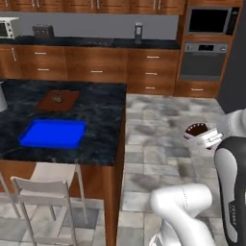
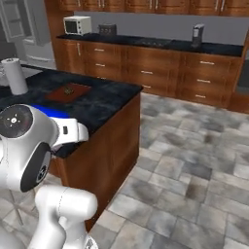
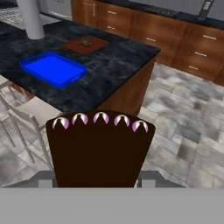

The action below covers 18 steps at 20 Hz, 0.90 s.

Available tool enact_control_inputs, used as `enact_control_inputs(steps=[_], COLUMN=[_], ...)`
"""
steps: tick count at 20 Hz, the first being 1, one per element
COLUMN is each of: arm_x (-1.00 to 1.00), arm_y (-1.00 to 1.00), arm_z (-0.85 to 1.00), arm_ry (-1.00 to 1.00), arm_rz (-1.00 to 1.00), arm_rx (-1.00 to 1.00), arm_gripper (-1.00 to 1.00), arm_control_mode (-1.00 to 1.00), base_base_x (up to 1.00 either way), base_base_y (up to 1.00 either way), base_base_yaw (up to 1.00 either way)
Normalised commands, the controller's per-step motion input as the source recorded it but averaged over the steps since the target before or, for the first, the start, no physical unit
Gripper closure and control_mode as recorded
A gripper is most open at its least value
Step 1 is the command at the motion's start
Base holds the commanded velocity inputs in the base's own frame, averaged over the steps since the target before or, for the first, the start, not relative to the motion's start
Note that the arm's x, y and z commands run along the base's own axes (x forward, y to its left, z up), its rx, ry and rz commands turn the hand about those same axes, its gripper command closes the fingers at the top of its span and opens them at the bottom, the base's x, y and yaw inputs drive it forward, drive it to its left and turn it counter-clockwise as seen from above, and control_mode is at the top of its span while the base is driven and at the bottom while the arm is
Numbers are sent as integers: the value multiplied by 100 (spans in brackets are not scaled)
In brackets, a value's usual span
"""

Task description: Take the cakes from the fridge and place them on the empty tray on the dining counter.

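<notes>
My gripper (image 3: 99, 177) is shut on a dark brown cake wedge (image 3: 100, 148) with pink-white dollops along its top edge; the fingers show on both sides of the cake. From the left base the cake (image 1: 197, 129) hangs at the gripper (image 1: 203, 136) over the tiled floor, right of the dining counter (image 1: 103, 120). The bright blue tray (image 1: 53, 133) lies bare on the black marbled counter (image 3: 118, 65), ahead and left of the hand, where the tray (image 3: 52, 69) shows whole. From the right base my arm covers most of the tray (image 2: 51, 112). A grey fridge (image 2: 24, 34) stands far left. The orange-tan cake is out of view.
A reddish-brown board (image 1: 58, 100) with a small dark item lies behind the tray. A paper towel roll (image 2: 16, 75) stands on the counter's far end. White chairs (image 1: 45, 192) sit at the counter's near side. Wooden cabinets (image 1: 96, 65) and a wall oven (image 1: 204, 60) line the back.
</notes>
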Motion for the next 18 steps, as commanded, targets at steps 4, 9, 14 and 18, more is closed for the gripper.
enact_control_inputs(steps=[4,9,14,18], arm_x=[0,0,0,0], arm_y=[0,0,0,0], arm_z=[0,0,0,0], arm_ry=[0,0,0,0], arm_rz=[0,0,0,0], arm_rx=[0,0,0,0], arm_gripper=[100,100,100,100], arm_control_mode=[100,100,100,100], base_base_x=[87,86,64,60], base_base_y=[0,0,0,-2], base_base_yaw=[43,44,53,59])
